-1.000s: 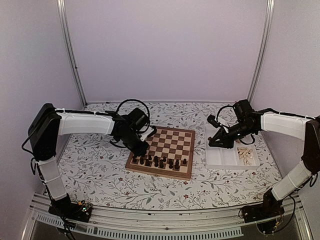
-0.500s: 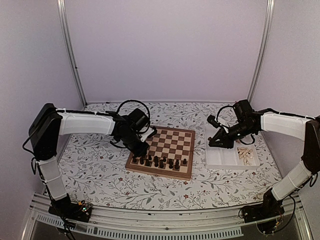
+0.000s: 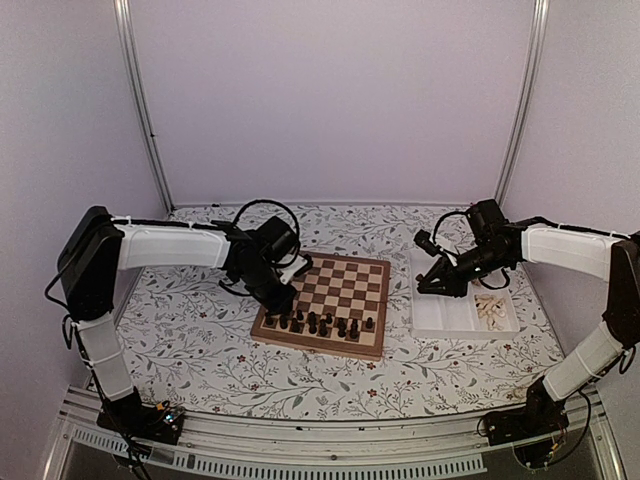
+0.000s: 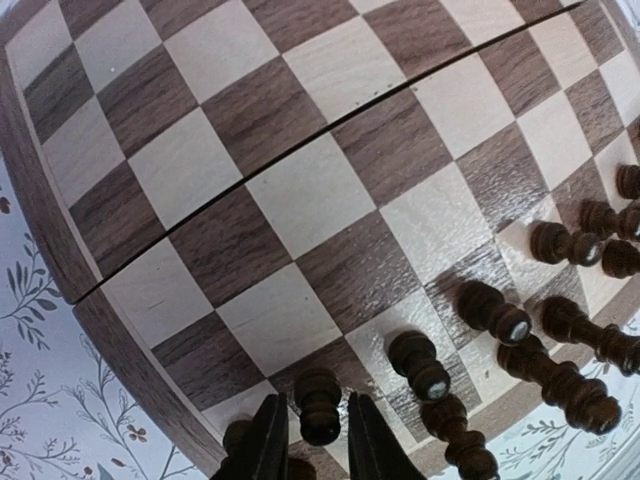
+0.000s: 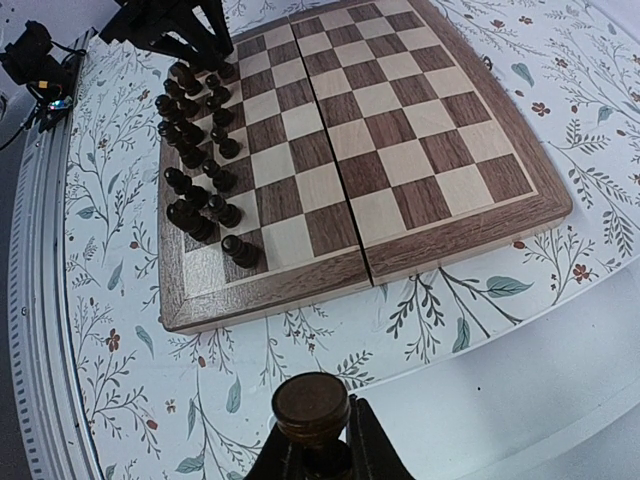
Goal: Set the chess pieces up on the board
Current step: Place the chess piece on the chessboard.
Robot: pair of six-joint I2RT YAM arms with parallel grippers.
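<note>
The board (image 3: 340,285) lies mid-table, with dark pieces (image 3: 316,323) in two rows along its near edge. My left gripper (image 3: 283,300) is at the board's near left corner. In the left wrist view its fingers (image 4: 271,440) stand on either side of a dark pawn (image 4: 318,405) on a corner-side square, with thin gaps showing, so it is open. My right gripper (image 3: 425,287) hovers at the left end of the white tray. In the right wrist view it (image 5: 312,450) is shut on a dark piece (image 5: 311,405) whose round flat end faces the camera.
The white compartment tray (image 3: 450,318) stands right of the board, with cream pieces (image 3: 490,310) in its right compartment. The board's far rows are bare squares (image 5: 400,130). A floral cloth (image 3: 190,320) covers the table. Frame posts stand at the back corners.
</note>
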